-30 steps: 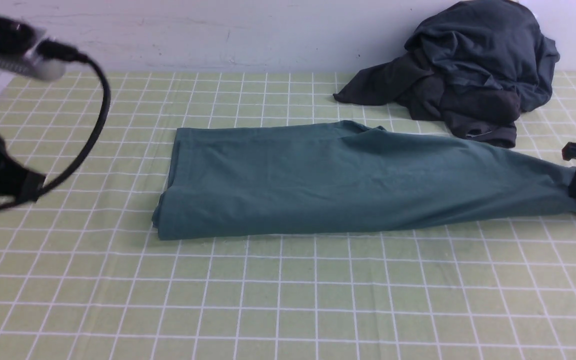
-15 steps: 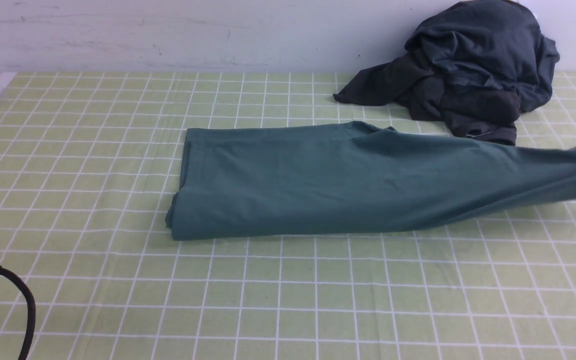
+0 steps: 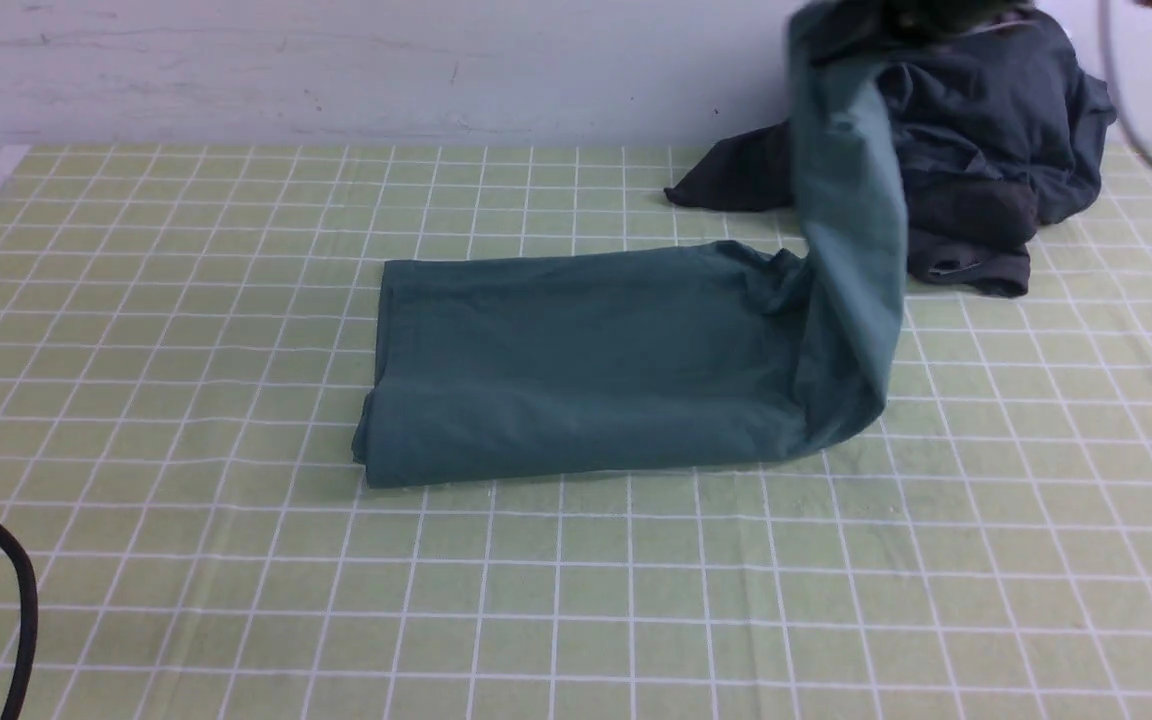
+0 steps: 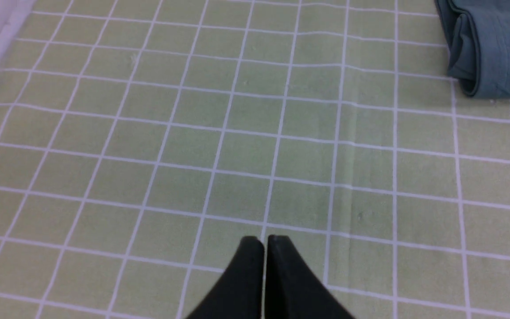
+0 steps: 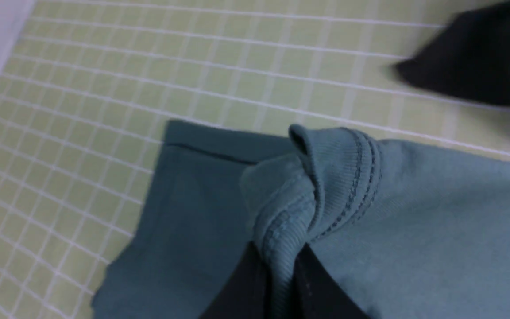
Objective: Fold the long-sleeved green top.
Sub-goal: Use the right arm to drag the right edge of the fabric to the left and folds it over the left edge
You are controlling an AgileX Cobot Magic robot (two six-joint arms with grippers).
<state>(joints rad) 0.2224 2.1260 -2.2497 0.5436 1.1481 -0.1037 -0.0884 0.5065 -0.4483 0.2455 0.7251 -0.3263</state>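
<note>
The green long-sleeved top (image 3: 586, 360) lies as a long folded band across the middle of the table. Its right end (image 3: 846, 200) is lifted high and hangs down in a curtain. My right gripper (image 5: 279, 254) is shut on the top's ribbed edge (image 5: 326, 177), high above the table; in the front view it is only a blur at the top edge. My left gripper (image 4: 263, 241) is shut and empty, well above bare cloth, well apart from the top's folded end (image 4: 485, 48). In the front view the left gripper is out of view.
A pile of dark charcoal-grey garments (image 3: 976, 150) lies at the back right against the wall, just behind the lifted end. A green checked cloth (image 3: 236, 580) covers the table. A black cable (image 3: 6, 570) loops at the front left corner.
My right gripper has lifted the top's right end from table height up high and carried it left. The top's left end has slid a little right. My left arm has left the front view.
</note>
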